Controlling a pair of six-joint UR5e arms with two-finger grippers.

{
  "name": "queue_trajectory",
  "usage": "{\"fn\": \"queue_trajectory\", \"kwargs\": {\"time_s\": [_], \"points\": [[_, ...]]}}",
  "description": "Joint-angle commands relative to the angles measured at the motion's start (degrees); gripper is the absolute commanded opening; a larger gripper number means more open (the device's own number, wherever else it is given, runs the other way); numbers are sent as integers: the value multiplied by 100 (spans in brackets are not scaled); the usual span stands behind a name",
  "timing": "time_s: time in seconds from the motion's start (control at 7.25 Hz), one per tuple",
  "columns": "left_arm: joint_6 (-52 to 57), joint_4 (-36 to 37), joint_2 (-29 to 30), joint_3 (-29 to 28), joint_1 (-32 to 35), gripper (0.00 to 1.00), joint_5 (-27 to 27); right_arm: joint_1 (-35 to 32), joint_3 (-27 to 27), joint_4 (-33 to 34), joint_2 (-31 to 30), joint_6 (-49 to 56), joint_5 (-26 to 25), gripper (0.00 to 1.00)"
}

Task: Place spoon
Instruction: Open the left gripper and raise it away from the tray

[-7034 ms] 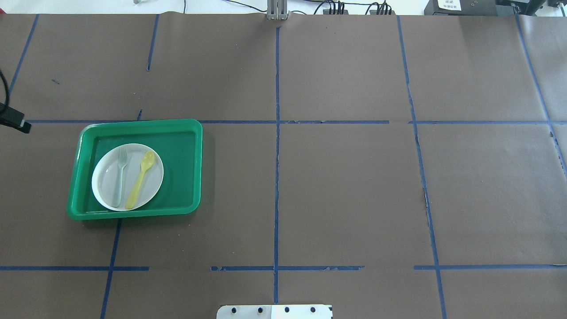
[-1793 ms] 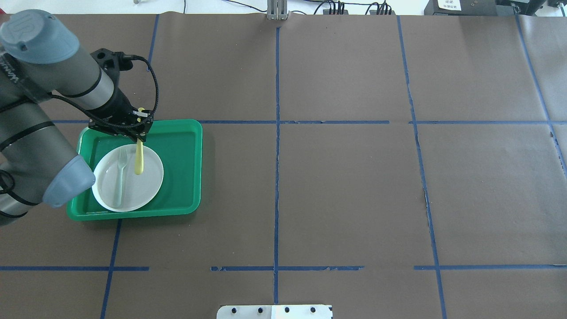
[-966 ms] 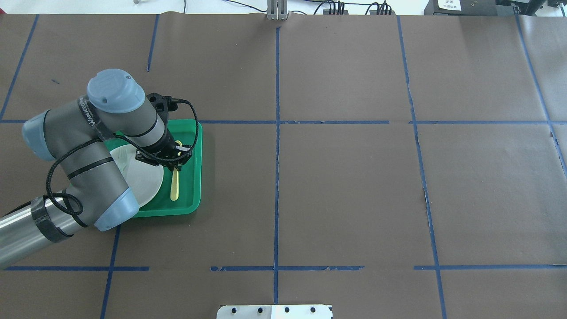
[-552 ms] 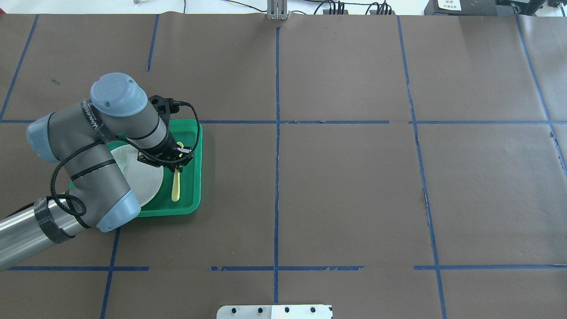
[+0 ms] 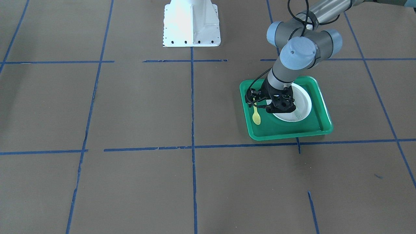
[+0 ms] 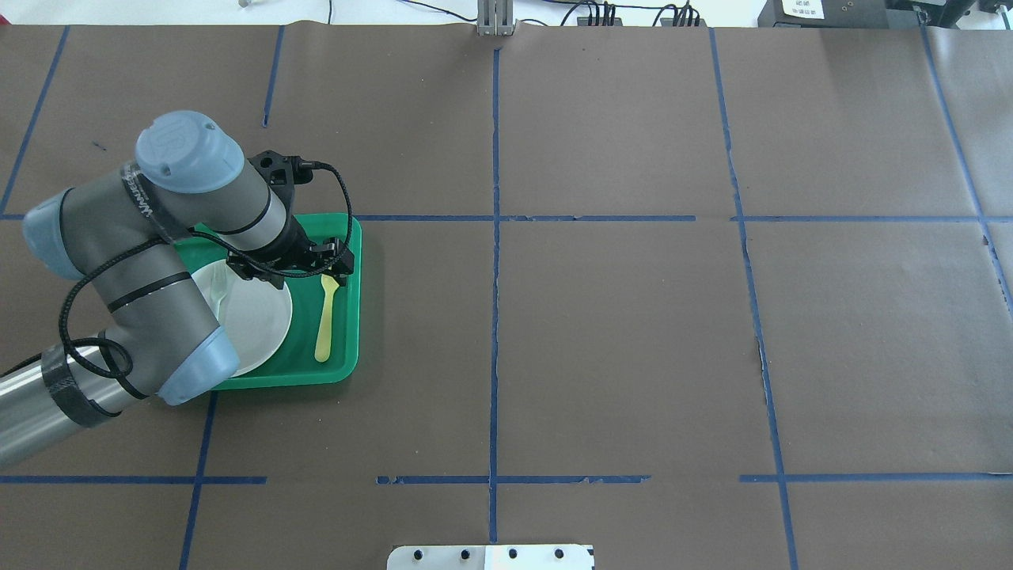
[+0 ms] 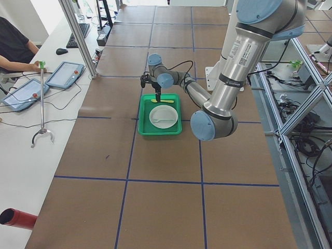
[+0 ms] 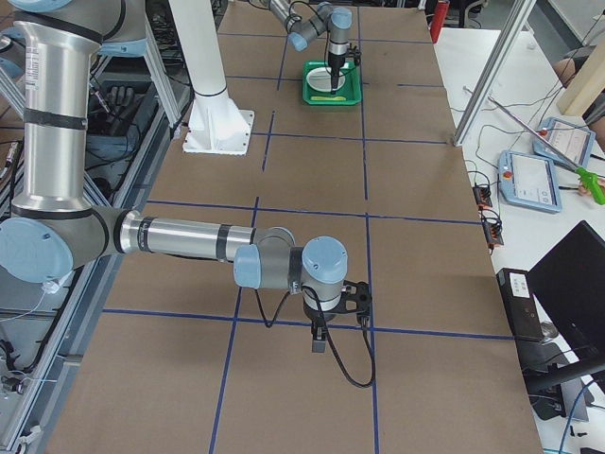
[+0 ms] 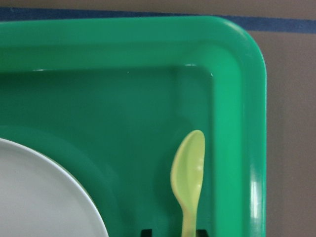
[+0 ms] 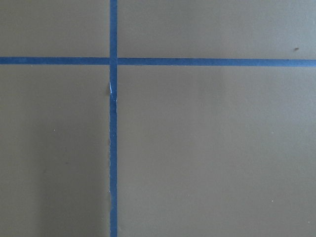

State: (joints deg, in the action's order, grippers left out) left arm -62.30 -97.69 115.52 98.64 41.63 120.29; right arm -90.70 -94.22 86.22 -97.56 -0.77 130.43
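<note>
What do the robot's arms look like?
The left arm and right arm are silvery grey tubes with pale blue round caps on the joints. Black cables loop along them to the black left claw and right claw. Lettering rings the left arm's wrist.

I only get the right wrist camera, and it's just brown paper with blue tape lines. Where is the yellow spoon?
Observer: The yellow spoon lies flat inside the green tray.
Operator: Is it on a plate?
Observer: No, it's beside the white plate, on the tray's bare floor.
Operator: Is a claw holding it?
Observer: No. The left claw is open, with the spoon's handle between its fingers.
</note>
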Motion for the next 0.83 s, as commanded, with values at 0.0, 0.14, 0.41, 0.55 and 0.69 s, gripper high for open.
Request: {"fn": "queue_trajectory", "kwargs": {"time_s": [0.0, 0.14, 0.41, 0.55, 0.69], "points": [[16, 843, -12, 1012, 475, 100, 3, 0, 0, 0, 0, -2, 0, 100], [25, 1117, -3, 1478, 1044, 100, 3, 0, 0, 0, 0, -2, 0, 100], [1071, 1303, -90, 1711, 1715, 100, 55, 0, 0, 0, 0, -2, 0, 100], [1941, 1531, -317, 1816, 2039, 100, 82, 0, 0, 0, 0, 6, 0, 100], [2863, 1559, -850, 1904, 2373, 100, 169, 0, 0, 0, 0, 6, 0, 100]]}}
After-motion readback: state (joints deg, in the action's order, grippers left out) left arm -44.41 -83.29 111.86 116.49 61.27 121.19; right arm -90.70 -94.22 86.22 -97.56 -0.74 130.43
